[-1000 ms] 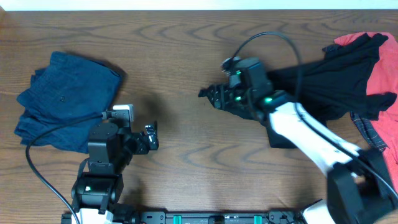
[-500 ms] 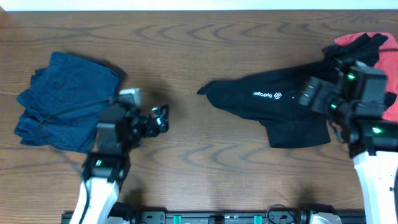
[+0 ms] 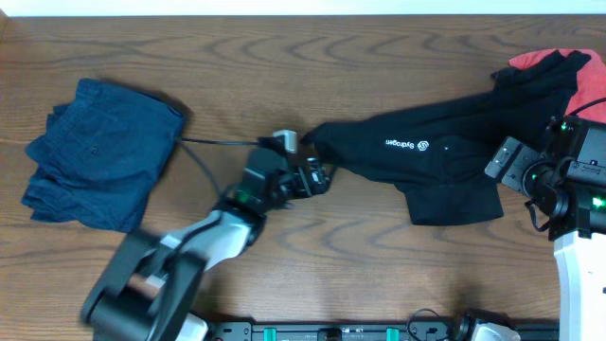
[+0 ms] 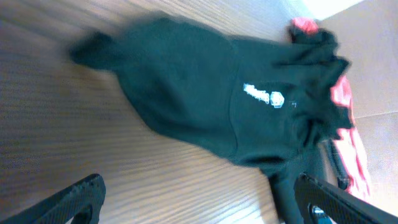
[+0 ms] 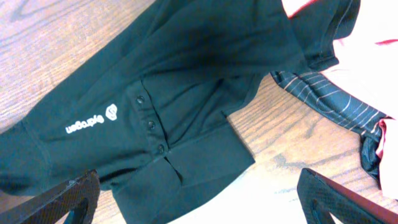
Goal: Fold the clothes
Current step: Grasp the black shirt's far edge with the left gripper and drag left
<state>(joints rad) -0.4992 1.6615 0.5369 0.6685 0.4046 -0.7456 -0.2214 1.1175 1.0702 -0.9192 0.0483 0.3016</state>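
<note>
A black short-sleeved shirt (image 3: pixel 426 156) with a white logo and lettering lies stretched across the right half of the table, crumpled. It also shows in the left wrist view (image 4: pixel 205 93) and the right wrist view (image 5: pixel 155 99). My left gripper (image 3: pixel 317 177) is open and empty just left of the shirt's left tip. My right gripper (image 3: pixel 516 170) is open and empty at the shirt's right side, above its lower edge. Red fabric (image 3: pixel 578 104) and a dark plaid piece (image 5: pixel 336 102) lie under and beside the shirt at the far right.
A folded navy garment (image 3: pixel 99 152) lies at the left of the wooden table (image 3: pixel 284 76). A cable from my left arm runs over the table towards it.
My left arm has reached right, from beside the navy garment to the shirt's left tip. My right arm let go of the shirt, now spread out, and drew back to the right edge.
</note>
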